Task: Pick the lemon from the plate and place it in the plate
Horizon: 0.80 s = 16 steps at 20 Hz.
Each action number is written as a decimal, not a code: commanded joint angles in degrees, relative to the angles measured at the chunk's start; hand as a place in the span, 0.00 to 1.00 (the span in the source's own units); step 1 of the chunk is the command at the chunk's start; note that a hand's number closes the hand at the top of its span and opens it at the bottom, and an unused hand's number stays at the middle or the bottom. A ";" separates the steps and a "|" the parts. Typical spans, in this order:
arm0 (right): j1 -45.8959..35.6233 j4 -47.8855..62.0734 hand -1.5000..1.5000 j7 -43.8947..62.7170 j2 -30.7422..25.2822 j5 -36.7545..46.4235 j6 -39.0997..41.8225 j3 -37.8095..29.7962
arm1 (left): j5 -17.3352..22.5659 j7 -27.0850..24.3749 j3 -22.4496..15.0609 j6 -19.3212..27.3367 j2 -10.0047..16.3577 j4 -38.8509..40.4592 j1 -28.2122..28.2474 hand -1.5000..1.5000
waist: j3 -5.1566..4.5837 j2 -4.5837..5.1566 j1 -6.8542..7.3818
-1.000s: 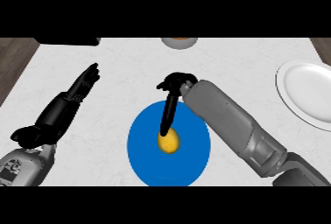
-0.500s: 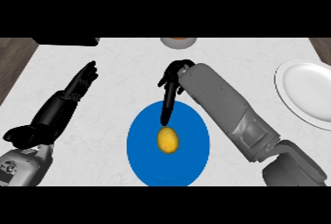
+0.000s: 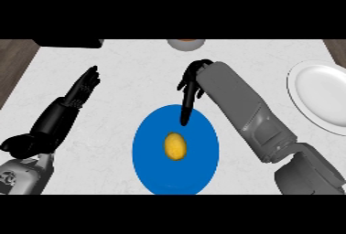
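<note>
— Right hand (image 3: 191,89) first, please: where have I got it, and what is it doing?

— You have it out over the middle of the worktop (image 3: 135,64), open and holding nothing. One long finger points back toward the near edge, with its tip over the far part of the blue plate (image 3: 152,171); the others are bent and end short of the plate. Whether that tip touches the plate, I cannot tell you.

— And the lemon (image 3: 175,145)?

— Your lemon lies at about the middle of the blue plate, apart from that fingertip and on its near side. The plate itself sits by the near edge, roughly midway along it.

— Where is the other plate?

— You will see the white plate (image 3: 323,98) at the right edge, well apart from the blue one, beyond your right forearm.

— What about my other hand?

— Your left hand (image 3: 84,87) rests toward the left edge, fingers straight and pointing at the far edge, open and holding nothing.

— Anything else on there?

— You have a bowl (image 3: 186,43) at the far edge, only partly in view.
</note>
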 commanded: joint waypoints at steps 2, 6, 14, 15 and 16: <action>-1.49 3.44 0.00 1.70 1.24 0.08 4.61 -1.82 | -2.37 0.54 -1.79 0.77 -3.02 -0.27 0.09 0.50 | 0.01 0.04 -0.15; 2.06 3.86 0.00 -1.98 1.78 3.48 6.68 0.59 | -0.69 -0.10 1.58 -2.31 -0.06 -0.93 1.62 0.50 | 0.01 -0.05 -0.11; 7.01 -1.37 0.00 2.49 2.08 0.78 8.52 2.17 | -1.54 -4.47 2.95 -4.31 -1.26 2.19 3.38 0.50 | -0.03 -0.15 0.47; 7.01 -3.73 0.00 5.87 2.08 -0.84 9.02 2.73 | -2.15 -2.39 2.99 -3.96 -2.37 5.25 -1.93 0.50 | -0.04 -0.14 0.29; 8.63 -3.71 0.00 3.47 2.08 0.18 7.84 3.73 | -2.63 -0.04 2.23 -3.38 -3.01 3.54 -2.24 0.50 | 0.00 -0.09 0.35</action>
